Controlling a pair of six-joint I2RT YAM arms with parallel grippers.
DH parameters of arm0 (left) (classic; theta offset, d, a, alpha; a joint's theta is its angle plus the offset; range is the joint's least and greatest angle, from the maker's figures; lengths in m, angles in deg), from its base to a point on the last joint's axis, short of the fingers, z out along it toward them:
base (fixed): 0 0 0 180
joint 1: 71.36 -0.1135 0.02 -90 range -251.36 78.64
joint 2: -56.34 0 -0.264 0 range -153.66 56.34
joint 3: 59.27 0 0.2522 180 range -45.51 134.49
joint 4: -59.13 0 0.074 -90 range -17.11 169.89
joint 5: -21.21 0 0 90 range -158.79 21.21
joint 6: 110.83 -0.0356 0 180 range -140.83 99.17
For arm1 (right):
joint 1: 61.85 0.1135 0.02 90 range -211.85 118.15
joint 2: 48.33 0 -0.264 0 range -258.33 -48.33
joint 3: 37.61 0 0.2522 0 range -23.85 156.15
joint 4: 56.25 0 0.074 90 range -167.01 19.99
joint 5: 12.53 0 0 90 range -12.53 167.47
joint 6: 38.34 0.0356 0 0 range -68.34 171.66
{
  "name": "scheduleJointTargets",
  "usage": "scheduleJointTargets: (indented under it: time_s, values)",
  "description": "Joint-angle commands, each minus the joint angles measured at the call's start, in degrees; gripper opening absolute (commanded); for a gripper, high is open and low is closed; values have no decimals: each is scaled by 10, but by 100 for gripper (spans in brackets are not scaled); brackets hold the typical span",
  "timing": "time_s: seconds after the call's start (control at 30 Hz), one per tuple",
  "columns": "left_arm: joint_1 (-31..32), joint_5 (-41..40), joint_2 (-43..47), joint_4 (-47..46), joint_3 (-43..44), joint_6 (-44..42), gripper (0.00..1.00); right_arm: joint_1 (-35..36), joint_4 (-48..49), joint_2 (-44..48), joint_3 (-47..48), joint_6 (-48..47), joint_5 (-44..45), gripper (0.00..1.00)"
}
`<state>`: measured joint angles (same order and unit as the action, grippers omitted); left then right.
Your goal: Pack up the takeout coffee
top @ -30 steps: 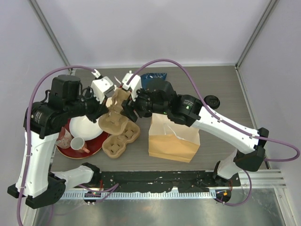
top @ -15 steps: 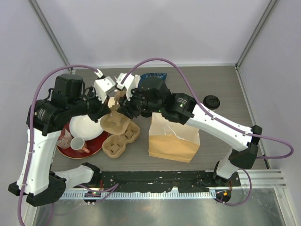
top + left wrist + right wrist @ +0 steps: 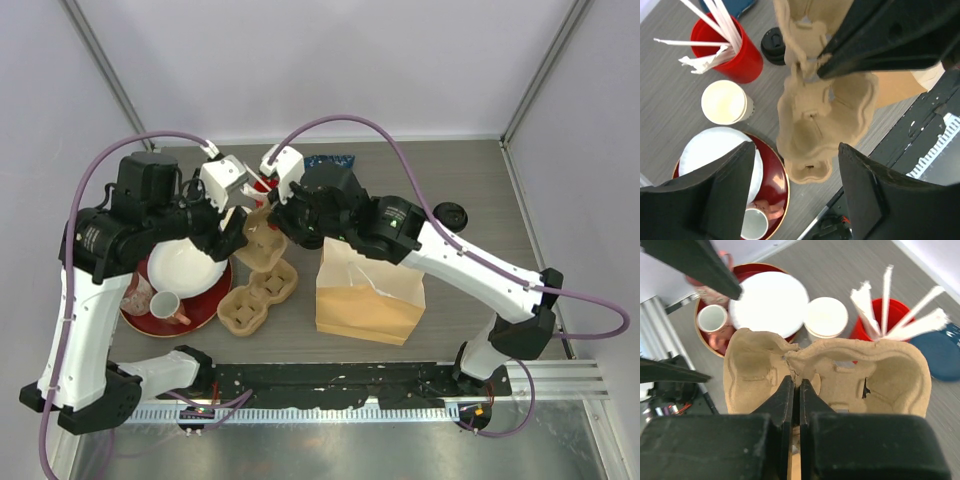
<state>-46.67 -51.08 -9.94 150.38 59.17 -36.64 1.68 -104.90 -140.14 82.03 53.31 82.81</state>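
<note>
Right gripper (image 3: 795, 386) pinched shut on centre ridge of cardboard cup tray (image 3: 875, 375), lifted off the table; left gripper (image 3: 795, 150) wide, not touching it.

Diffuse, even overhead light; soft faint shadows. Overhead view sharp. Wrist views: nearest foreground soft, edges slightly stretched.

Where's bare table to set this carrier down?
Bare table: the far strip between the blue pouch and the black lid, and the open area right of the paper bag. The left side, around the held carrier, is crowded: red tray, lidless cup, red cup of sticks and a second carrier sit close together.
</note>
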Motion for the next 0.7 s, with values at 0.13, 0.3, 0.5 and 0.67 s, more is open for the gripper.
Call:
scheduleJointTargets:
  time_s: [0.13,0.3,0.5,0.67]
  values:
    - [0,3,-1,-64,58,32,79,-4,-12,113,22,59,180,1]
    - [9,38,-34,-79,36,46,49,-4,-12,181,22,62,265,1]
    - [198,-25,-115,-101,19,-17,53,-47,-50,255,-14,31,394,1]
    - [245,8,-179,-132,57,-104,62,-182,-82,270,-28,31,308,1]
